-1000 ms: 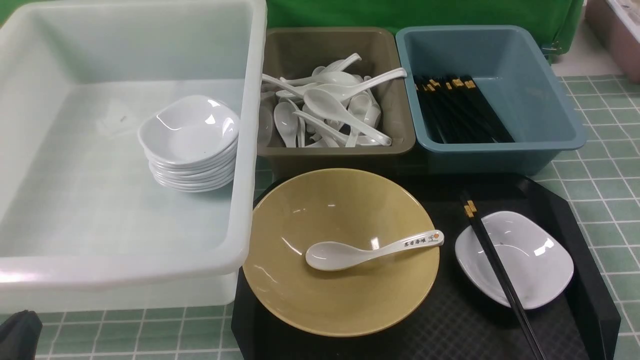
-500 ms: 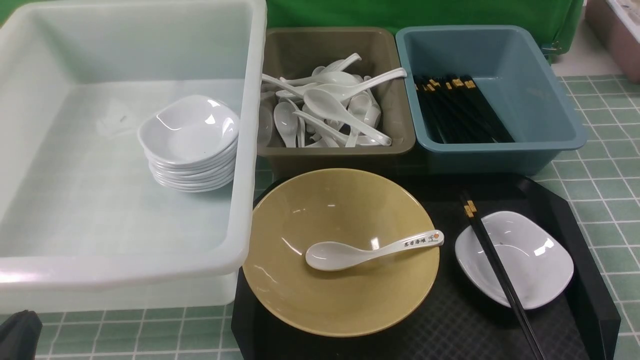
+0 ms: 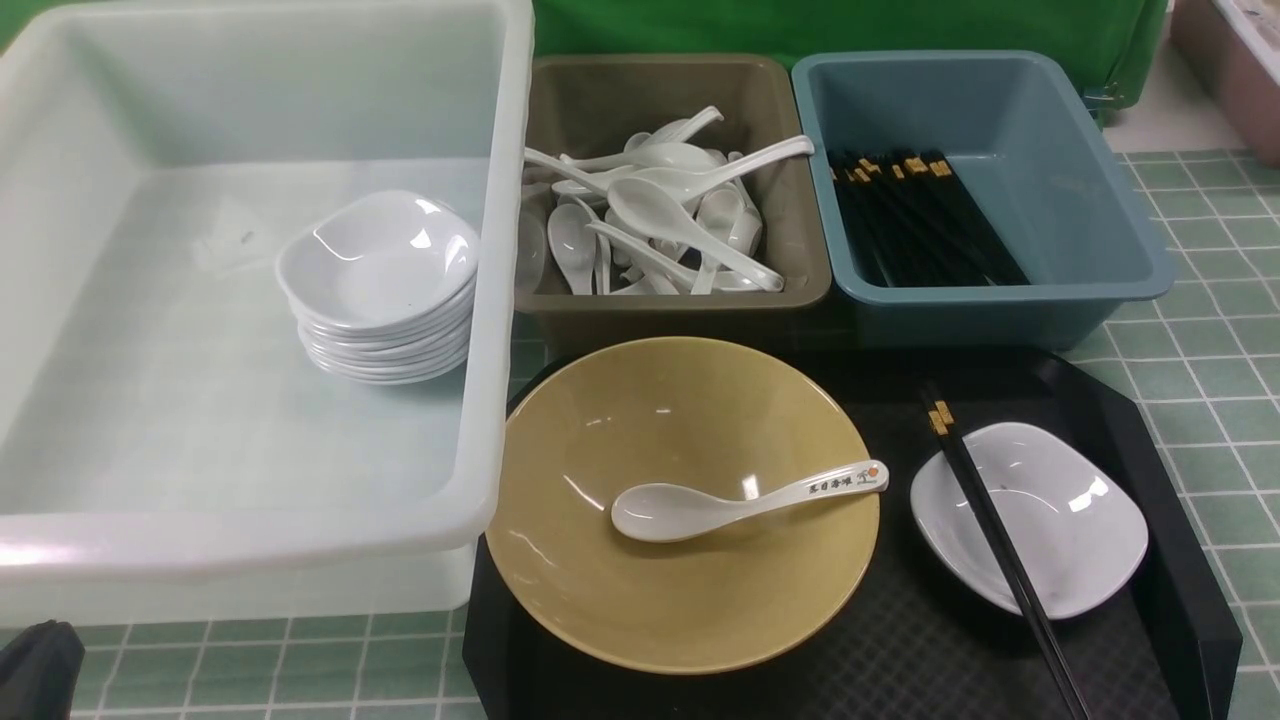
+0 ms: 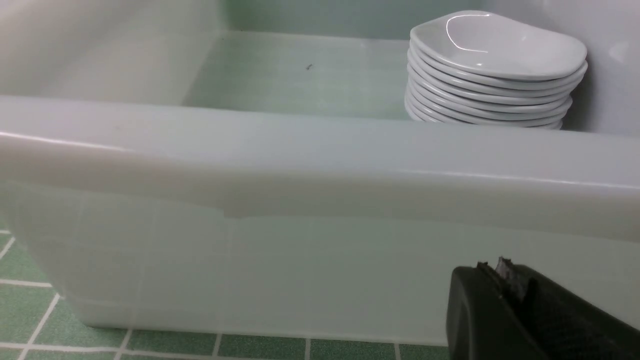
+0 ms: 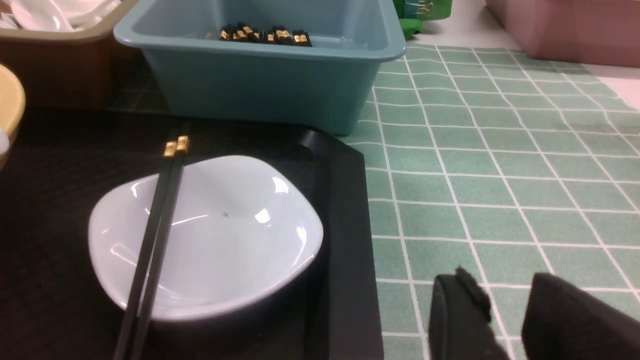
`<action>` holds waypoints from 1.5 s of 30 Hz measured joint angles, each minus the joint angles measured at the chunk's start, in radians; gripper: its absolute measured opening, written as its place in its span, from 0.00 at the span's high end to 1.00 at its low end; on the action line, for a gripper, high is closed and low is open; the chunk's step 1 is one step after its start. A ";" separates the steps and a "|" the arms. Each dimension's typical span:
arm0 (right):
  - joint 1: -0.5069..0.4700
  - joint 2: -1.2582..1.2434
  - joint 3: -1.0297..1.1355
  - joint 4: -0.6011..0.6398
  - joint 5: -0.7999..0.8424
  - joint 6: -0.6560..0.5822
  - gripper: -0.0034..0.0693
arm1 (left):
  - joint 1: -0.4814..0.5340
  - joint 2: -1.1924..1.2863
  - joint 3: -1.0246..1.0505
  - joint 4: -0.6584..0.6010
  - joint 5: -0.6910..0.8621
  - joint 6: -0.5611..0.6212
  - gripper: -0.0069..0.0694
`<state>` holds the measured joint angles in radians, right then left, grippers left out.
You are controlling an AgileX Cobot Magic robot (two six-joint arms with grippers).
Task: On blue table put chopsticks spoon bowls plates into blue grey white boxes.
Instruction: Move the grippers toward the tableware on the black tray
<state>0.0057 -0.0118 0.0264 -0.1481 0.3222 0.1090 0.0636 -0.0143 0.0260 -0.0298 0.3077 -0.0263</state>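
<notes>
Green-teal tiles of the blue table (image 3: 1200,380) lie bare to the right of the black tray (image 3: 900,640), the widest open stretch in sight. The right gripper (image 5: 505,300) hangs over those tiles just outside the tray's raised right edge, its fingers spread with nothing between them.

On the tray, a white plate (image 3: 1070,540) sits near that right edge. The chopsticks (image 3: 990,530) lie across its left part, with their gold-banded ends past its far rim and their tips running out of the front view. The yellow bowl (image 3: 680,600) fills the tray's left side. Its left rim is just beside the white tub (image 3: 250,545) and its far rim is near the grey-brown bin (image 3: 680,300). The spoon (image 3: 740,500) rests inside the bowl, handle on the right rim.

The tub holds a stack of plates (image 3: 380,290) against its right wall, with most of its floor bare. The grey-brown bin holds piled spoons (image 3: 650,210). The blue bin (image 3: 1000,295) beside it has stored chopsticks (image 3: 920,220) along its left side.

The left gripper (image 4: 492,272), fingers pressed together and holding nothing, sits low, close before the tub's near wall, below its thick rim.
</notes>
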 joint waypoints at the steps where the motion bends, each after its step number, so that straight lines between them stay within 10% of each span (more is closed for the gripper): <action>1: 0.000 0.000 0.000 0.000 0.000 0.000 0.62 | 0.000 0.000 0.000 0.000 0.000 0.000 0.90; 30: 0.000 0.000 0.000 0.002 -0.007 0.023 0.62 | 0.000 0.000 0.000 -0.078 -0.017 -0.034 0.90; 39: 0.000 0.000 0.001 0.308 -0.051 0.792 0.62 | 0.000 0.000 0.000 -0.865 -0.052 -0.439 0.90; 45: 0.000 0.000 0.001 0.331 -0.049 0.830 0.62 | 0.000 0.000 0.000 -1.006 -0.065 -0.470 0.90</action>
<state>0.0057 -0.0118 0.0273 0.1831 0.2734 0.9389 0.0636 -0.0143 0.0260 -1.0358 0.2425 -0.4968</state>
